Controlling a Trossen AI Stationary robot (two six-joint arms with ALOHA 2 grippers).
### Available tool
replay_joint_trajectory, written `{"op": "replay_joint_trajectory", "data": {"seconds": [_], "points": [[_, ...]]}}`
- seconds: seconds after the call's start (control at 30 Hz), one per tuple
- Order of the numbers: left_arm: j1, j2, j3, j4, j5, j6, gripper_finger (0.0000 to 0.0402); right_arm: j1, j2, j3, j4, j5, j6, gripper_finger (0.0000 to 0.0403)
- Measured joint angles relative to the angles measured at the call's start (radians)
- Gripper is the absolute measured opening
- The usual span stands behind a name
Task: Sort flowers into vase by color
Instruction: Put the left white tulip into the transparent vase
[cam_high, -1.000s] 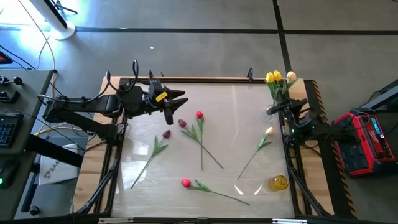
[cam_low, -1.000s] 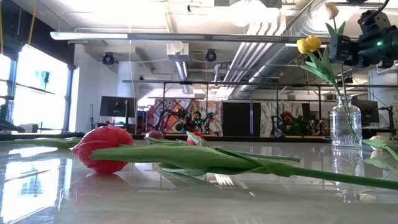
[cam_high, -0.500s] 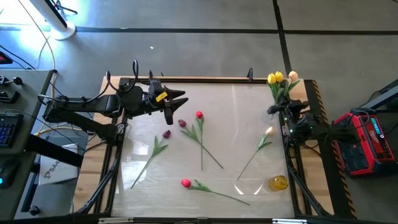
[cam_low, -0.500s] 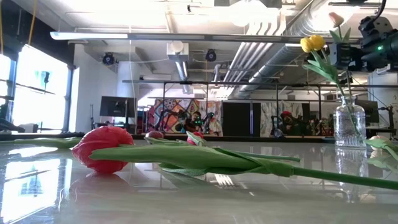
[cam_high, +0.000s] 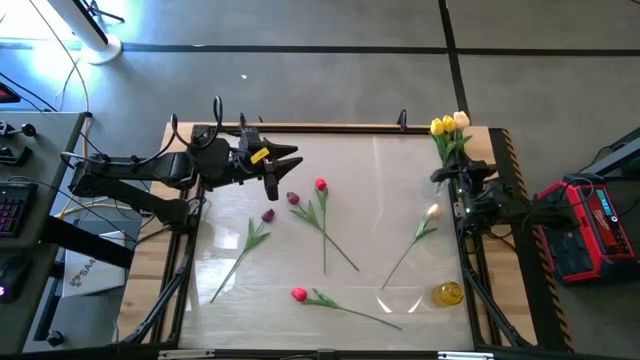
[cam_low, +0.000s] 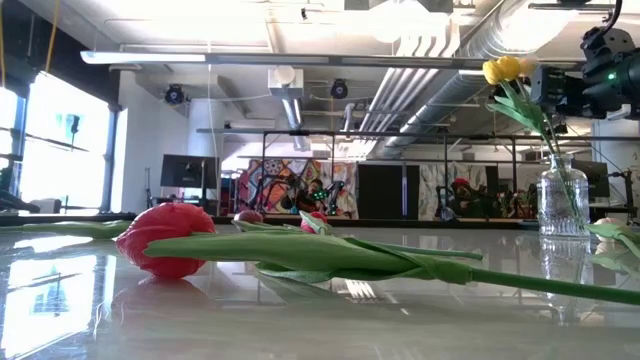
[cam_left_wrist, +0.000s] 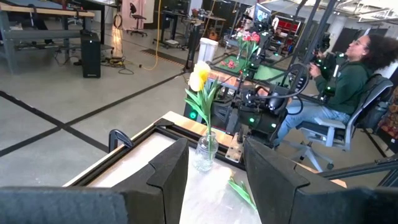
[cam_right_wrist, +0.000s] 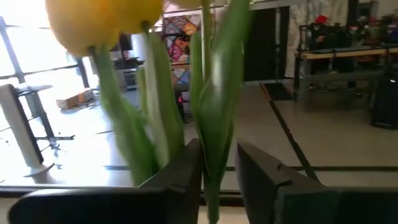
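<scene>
At far right of the glossy white counter (cam_high: 380, 200), the right gripper (cam_high: 452, 176) is opening its fingers around a green stem of the yellow artificial tulips (cam_high: 441, 126) in the clear glass vase (cam_low: 561, 208); left gripper (cam_high: 272, 165) waits, fingers apart, empty.

left tool (cam_high: 283, 168) parted, right tool (cam_right_wrist: 219, 163) opening

On the table (cam_high: 400, 180), a vase (cam_low: 561, 195) with flowers (cam_high: 448, 124) stands at the far right corner beside the right tool (cam_high: 452, 176), other flowers (cam_high: 322, 215) lie scattered across the middle, and the left tool (cam_high: 283, 160) hovers far left.
</scene>
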Motion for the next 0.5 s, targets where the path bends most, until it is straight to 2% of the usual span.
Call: {"op": "replay_joint_trajectory", "data": {"seconds": [0.17,0.5], "points": [[0.0,0.0,0.0,0.0,0.0,0.0,0.0144,0.0,0.0,0.033,0.001,0.042,-0.022,0.0108],[0.0,0.0,0.0,0.0,0.0,0.0,0.0144,0.007,0.0,0.142,0.001,0.05,-0.038,0.011]]}}
